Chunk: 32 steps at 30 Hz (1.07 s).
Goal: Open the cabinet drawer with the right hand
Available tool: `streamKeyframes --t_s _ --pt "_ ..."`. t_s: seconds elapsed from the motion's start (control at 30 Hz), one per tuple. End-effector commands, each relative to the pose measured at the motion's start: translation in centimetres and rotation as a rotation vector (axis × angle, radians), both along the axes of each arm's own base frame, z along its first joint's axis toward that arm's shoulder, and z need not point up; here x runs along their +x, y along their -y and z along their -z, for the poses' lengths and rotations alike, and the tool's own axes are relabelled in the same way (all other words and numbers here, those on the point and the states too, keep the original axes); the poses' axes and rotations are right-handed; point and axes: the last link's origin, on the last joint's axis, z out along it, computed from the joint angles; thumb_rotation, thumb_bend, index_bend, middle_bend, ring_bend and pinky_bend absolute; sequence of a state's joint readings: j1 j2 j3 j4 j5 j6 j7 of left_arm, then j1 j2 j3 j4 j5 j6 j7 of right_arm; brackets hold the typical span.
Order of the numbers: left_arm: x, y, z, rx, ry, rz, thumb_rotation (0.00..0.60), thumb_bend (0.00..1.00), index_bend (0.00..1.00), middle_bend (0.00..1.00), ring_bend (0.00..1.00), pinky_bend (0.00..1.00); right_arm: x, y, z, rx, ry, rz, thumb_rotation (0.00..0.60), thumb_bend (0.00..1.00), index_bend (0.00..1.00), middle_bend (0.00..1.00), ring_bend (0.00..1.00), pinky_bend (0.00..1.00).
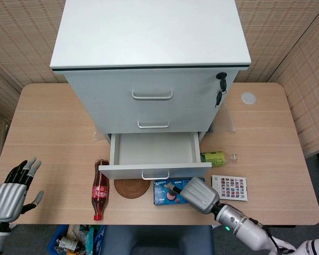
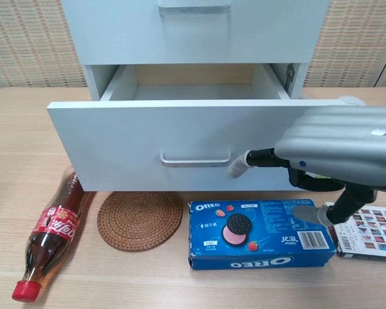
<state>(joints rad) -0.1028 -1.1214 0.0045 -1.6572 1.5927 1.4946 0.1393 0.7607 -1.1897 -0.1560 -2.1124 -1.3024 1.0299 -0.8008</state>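
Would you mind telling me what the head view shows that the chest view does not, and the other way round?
Only the head view shows the left hand, open at the table's near left edge, the cabinet top, the keys and the green bottle. Only the chest view shows the barcode on the Oreo box. Both show the open drawer, right hand, cola bottle, woven coaster and Oreo box.

The head view looks down from high above the cabinet (image 1: 151,79). The chest view looks straight at its open drawer (image 2: 180,145) from close. Both show it.
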Motion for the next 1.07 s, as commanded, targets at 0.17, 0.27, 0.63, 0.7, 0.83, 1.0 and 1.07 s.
streamKeyframes --t_s 0.17,0.27,0.63,0.7,0.83,1.0,1.07 --pt "0.0 0.0 -0.2 0.008 0.002 -0.002 0.600 0.34 0.02 0.00 0.02 0.12 -0.6 -1.2 -3.8 -0.101 0.107 -0.008 0.600 0.34 0.15 0.88 0.92 0.83" --pt "-0.1 -0.1 -0.2 0.008 0.002 -0.002 0.600 0.34 0.02 0.00 0.02 0.12 -1.7 -1.8 -6.3 -0.175 0.146 0.014 0.600 0.34 0.15 0.86 0.89 0.83" --pt "0.3 -0.5 0.0 -0.003 0.009 0.010 0.600 0.34 0.02 0.00 0.02 0.12 -9.3 -4.6 -16.6 -0.554 0.256 0.239 0.600 0.34 0.23 0.83 0.84 0.83" --pt "0.5 -0.6 0.3 -0.008 0.013 0.015 0.600 0.34 0.02 0.00 0.02 0.12 -11.2 -4.6 -17.0 -0.581 0.247 0.301 0.600 0.34 0.23 0.81 0.83 0.83" --pt "0.7 -0.7 0.4 -0.002 0.013 0.022 0.600 0.34 0.02 0.00 0.02 0.12 -14.3 -4.3 -17.1 -0.624 0.232 0.388 0.600 0.34 0.23 0.73 0.74 0.82" --pt "0.8 -0.5 0.3 0.012 0.010 0.018 0.600 0.34 0.02 0.00 0.02 0.12 -18.1 -4.3 -16.6 -0.665 0.224 0.452 0.600 0.34 0.22 0.46 0.44 0.53" --pt "0.9 -0.4 0.4 0.017 0.011 0.020 0.600 0.34 0.02 0.00 0.02 0.12 -19.2 -4.3 -16.3 -0.676 0.224 0.468 0.600 0.34 0.20 0.34 0.31 0.43"
